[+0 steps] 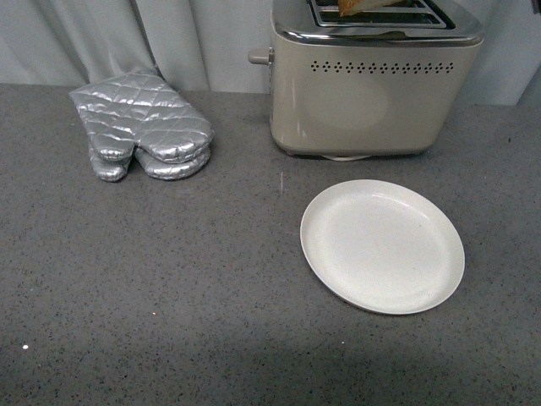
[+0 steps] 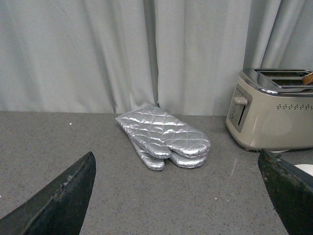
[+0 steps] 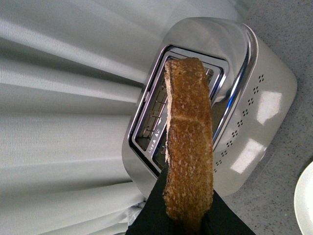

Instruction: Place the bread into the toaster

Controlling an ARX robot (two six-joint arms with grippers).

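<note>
The cream toaster (image 1: 363, 97) stands at the back right of the counter, its chrome top and slots (image 3: 161, 112) facing up. My right gripper (image 3: 188, 220) is shut on the bread (image 3: 188, 147), a brown-crusted slice held edge-on just above the toaster's slots. In the front view only a corner of the bread (image 1: 355, 7) shows over the slots at the picture's top edge; the same bread (image 2: 308, 78) peeks in at the left wrist view's edge. My left gripper (image 2: 181, 196) is held open and level, well above the counter, nothing between its dark fingers (image 2: 58, 200).
A white plate (image 1: 382, 245) lies on the grey counter in front of the toaster. A pair of silver quilted oven mitts (image 1: 144, 127) lies at the back left. A pale curtain (image 2: 146, 49) hangs behind everything. The toaster's lever knob (image 1: 258, 57) sticks out on its left side.
</note>
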